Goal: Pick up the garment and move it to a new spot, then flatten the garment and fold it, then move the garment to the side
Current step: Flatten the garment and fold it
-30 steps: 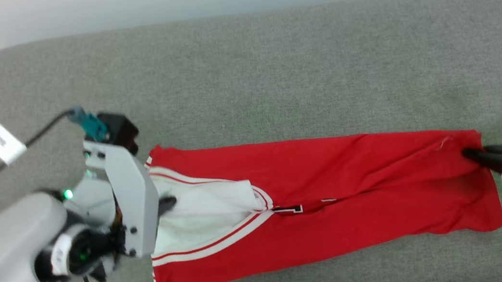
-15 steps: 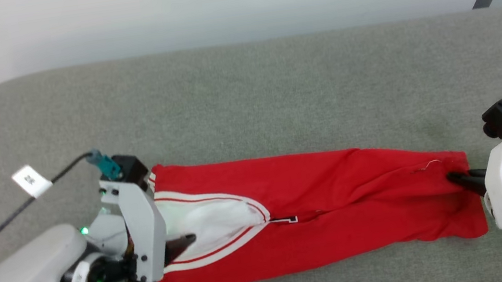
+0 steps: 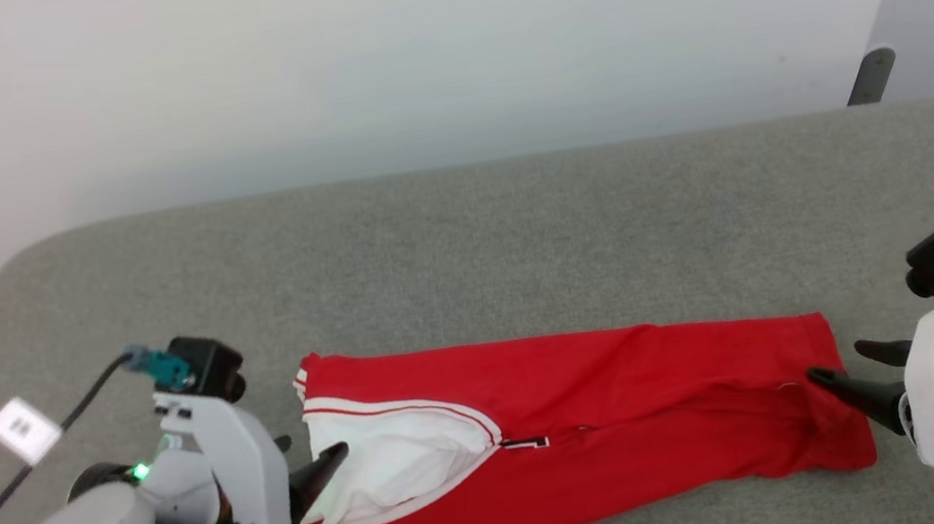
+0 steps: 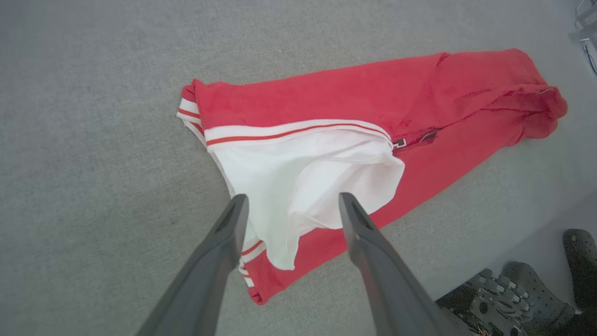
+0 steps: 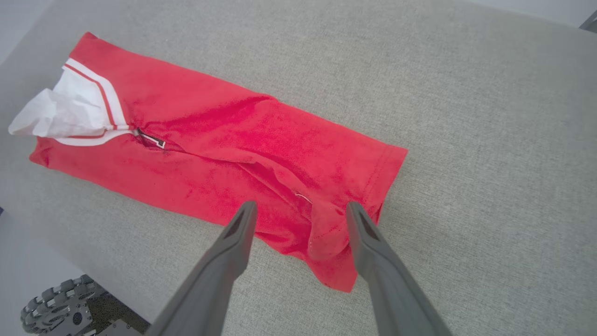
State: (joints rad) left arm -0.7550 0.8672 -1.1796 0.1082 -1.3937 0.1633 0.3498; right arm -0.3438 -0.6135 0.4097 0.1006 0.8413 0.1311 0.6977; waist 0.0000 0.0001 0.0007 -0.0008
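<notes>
You saw the bright red, soft-napped garment (image 3: pixel 630 403) lying long and flat on the grey felt-textured desk (image 3: pixel 518 237), its white panel (image 3: pixel 394 461) puckered. The left end effector (image 4: pixel 293 197) and right end effector (image 5: pixel 302 205) were spread apart at its two ends, clamping nothing.

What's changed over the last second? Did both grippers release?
Yes. The left gripper let go of the white-panelled end of the garment, and the right gripper let go of its red hem; both now stand open. The head camera tilted up. The garment stays stretched out on the grey surface.
</notes>
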